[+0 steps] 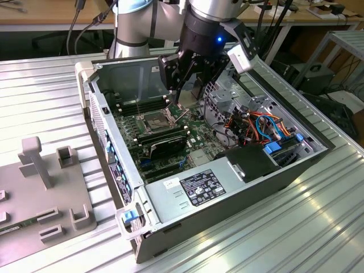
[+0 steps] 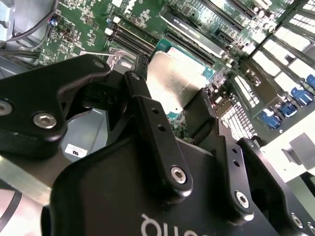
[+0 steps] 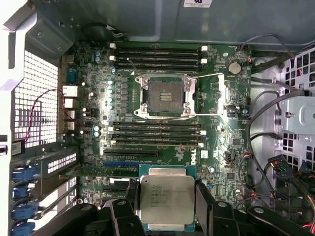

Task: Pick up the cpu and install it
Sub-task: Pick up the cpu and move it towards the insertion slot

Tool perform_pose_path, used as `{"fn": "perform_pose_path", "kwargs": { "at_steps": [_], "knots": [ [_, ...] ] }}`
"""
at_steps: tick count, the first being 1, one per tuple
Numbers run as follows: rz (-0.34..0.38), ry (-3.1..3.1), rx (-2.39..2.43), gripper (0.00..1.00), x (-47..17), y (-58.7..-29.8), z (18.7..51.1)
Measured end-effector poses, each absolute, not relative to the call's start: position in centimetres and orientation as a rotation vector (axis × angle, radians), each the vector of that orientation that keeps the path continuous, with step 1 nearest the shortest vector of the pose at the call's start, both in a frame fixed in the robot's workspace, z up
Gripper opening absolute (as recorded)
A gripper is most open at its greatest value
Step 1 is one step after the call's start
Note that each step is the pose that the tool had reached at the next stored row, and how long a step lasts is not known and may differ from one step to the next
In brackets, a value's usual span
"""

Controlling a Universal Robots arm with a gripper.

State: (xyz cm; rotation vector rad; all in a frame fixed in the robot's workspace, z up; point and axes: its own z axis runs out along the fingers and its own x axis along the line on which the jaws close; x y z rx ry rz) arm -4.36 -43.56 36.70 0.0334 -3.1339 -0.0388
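Black two-finger pincer [image 3: 167,209] clamped on opposite edges of flat square silver-grey cpu [image 3: 166,194]. Chip held in air above green motherboard [image 3: 221,147], apart from square dark socket [image 3: 166,97]; socket empty, contacts exposed.

Risks, judged:
- chip tilting or slipping in edge grip
- skewed or mis-oriented descent bending contacts
- fingers striking socket's metal levers or nearby long memory slots [image 3: 157,135]

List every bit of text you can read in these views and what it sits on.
Only "DELL" on the green motherboard can be quoted; all other print is unreadable.
Etched print on the square silver-grey metal cpu: too small.
White lettering on the black gripper holding it: cut off.
Label on the grey metal power supply box: too small.
White sticker on the grey case wall: blurred.
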Motion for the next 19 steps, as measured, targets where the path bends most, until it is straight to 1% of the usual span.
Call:
{"fn": "perform_pose_path", "kwargs": {
  "at_steps": [12,19],
  "knots": [
    [-0.039,-3.134,0.033,0.55,-4.36,-43.55,36.51],
    [-0.039,-3.134,0.033,0.55,-4.37,-42.62,36.34]
  ]
}}
